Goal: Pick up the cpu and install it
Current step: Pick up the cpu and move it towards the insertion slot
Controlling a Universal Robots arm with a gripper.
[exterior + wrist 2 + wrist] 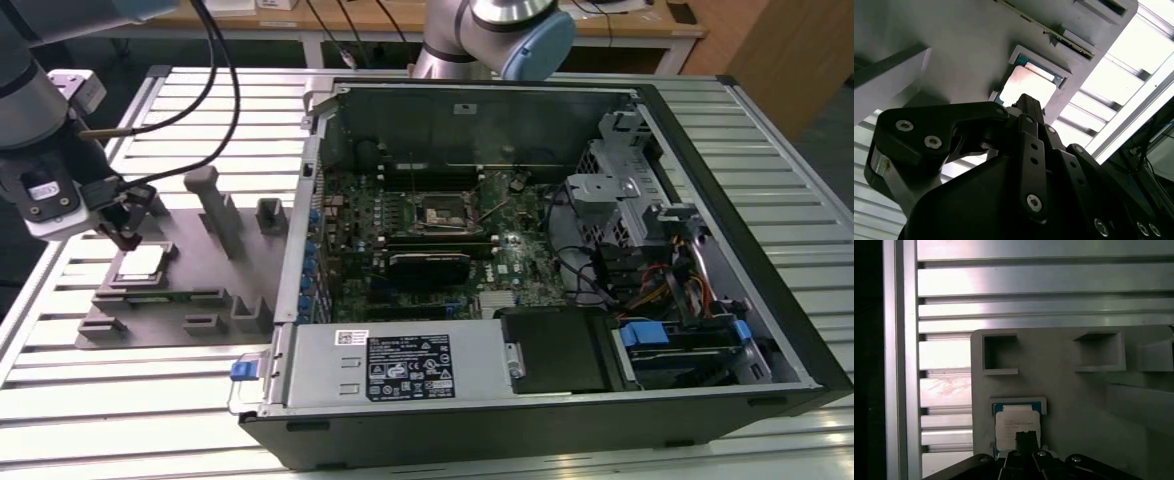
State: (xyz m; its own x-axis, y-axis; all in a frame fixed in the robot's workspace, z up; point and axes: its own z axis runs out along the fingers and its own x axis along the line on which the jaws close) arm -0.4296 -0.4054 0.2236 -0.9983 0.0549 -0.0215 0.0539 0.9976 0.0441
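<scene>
The cpu [140, 262] is a small silver square lying flat in a recess of the grey tray [200, 300], at the exterior view's left. My gripper [124, 232] hangs just above the chip's far edge, its fingers shut together with nothing between them. In both wrist views the dark fingertips meet in one narrow tip [1025, 100] [1026, 436] over the near part of the cpu [1029, 82] [1015, 421], which sits in its framed pocket of the tray [954, 40] [1069, 390]. Whether the tip touches the chip I cannot tell.
An open computer case [747, 300] fills the middle and the exterior view's right, with the motherboard socket [441, 213] at its centre and a black finned block [427, 268] in front of it. Upright grey posts [214, 205] rise from the tray. A slatted aluminium table [134, 390] lies underneath.
</scene>
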